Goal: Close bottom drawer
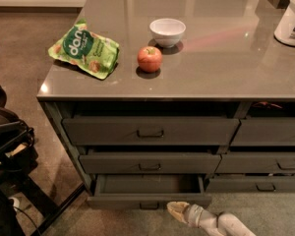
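The bottom drawer (148, 199) is the lowest of the left stack. It is dark grey and slim-fronted, with a small rectangular handle, and stands partly pulled out so its shallow inside shows. My gripper (178, 210) comes in from the lower right on a pale arm. Its tan tip is just below and right of the drawer front's handle, close to the front panel. I cannot tell whether it touches the panel.
Two taller drawer fronts (150, 131) sit above it, slightly ajar. The neighbouring stack (265, 163) is to the right. On the countertop (226, 68) are a green snack bag (86, 48), an apple (150, 59), a white bowl (167, 31) and a white tub (291, 18). Dark gear (7, 146) stands at the left.
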`<state>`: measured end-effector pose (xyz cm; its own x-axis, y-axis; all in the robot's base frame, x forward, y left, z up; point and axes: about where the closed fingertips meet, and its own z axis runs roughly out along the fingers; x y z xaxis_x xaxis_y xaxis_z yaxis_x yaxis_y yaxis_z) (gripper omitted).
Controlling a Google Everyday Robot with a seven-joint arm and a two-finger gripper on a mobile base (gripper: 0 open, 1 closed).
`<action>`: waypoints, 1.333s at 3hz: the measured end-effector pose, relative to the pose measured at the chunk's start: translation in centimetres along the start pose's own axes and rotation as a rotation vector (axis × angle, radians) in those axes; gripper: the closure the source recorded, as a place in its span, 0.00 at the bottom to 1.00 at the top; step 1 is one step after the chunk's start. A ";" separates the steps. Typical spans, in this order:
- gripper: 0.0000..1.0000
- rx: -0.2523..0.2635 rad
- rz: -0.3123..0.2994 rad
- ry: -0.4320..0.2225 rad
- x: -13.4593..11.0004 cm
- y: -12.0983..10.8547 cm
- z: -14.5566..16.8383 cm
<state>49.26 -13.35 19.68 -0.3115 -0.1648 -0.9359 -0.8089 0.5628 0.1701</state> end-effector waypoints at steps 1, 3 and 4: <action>1.00 0.000 0.000 0.000 0.0 0.0 0.0; 1.00 0.063 -0.022 0.031 1.7 -1.7 1.4; 1.00 0.089 -0.038 0.034 2.0 -2.6 2.0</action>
<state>51.74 -13.59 16.72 -0.2988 -0.2138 -0.9301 -0.7736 0.6250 0.1048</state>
